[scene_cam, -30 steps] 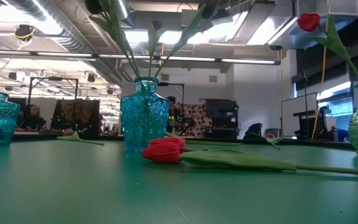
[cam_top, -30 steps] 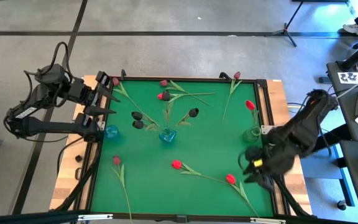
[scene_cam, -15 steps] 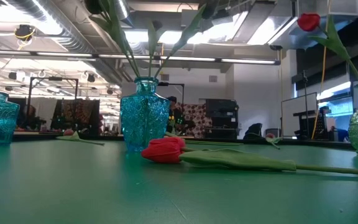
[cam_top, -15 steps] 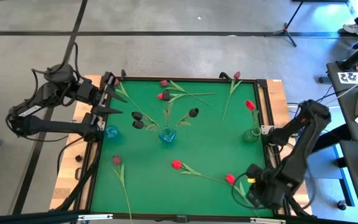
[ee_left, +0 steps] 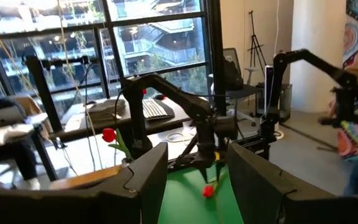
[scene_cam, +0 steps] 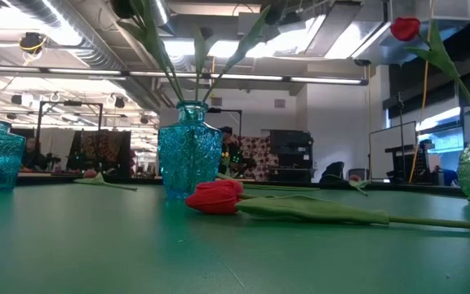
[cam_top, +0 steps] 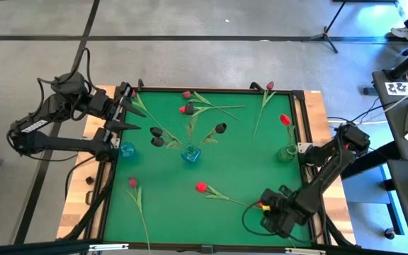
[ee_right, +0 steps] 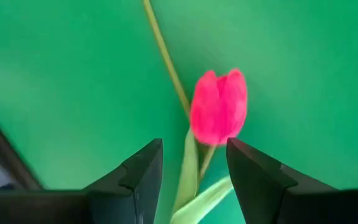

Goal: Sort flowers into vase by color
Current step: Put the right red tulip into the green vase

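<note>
Seen from above, the right tool hangs over the near right corner of the green-topped table, directly above a bright red artificial tulip lying flat there, while the left tool waits at the table's far left edge. A blue glass vase at mid-table already holds dark-headed stems, a clear green vase to the right holds one red bloom, and several flowers lie loose on the felt. At table height, a second red tulip lies in front of the blue vase; neither arm shows. The left wrist camera finds its jaws parted and empty, the other arm in the distance. The right wrist camera shows its jaws parted on either side of the red head, gripping nothing. The step in hand appears to be the reach for this tulip; next calls for descending and closing on the thin stem, not the head.
</note>
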### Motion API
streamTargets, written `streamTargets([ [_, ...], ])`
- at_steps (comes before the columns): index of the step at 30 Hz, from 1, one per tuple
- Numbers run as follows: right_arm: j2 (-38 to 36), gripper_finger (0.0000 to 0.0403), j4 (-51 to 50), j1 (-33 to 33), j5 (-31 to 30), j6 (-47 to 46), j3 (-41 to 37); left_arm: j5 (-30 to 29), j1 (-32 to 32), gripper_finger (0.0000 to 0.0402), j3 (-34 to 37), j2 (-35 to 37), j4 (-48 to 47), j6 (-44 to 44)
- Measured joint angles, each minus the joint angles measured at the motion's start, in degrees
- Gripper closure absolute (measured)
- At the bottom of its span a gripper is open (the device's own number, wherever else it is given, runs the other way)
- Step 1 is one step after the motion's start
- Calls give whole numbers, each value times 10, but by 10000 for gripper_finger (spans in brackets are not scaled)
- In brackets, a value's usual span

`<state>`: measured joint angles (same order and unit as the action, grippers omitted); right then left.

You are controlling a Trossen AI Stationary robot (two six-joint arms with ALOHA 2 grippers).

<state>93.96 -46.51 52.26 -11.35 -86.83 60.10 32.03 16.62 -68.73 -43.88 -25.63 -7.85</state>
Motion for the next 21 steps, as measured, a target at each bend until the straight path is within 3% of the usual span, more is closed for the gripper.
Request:
streamTargets([
  [14,45,226,7,-9,72,24,0,0,0,238,0,5,-126,45],
  [21,79,236,25,-29,101,21,1,0,0,238,0,8,-135,43],
])
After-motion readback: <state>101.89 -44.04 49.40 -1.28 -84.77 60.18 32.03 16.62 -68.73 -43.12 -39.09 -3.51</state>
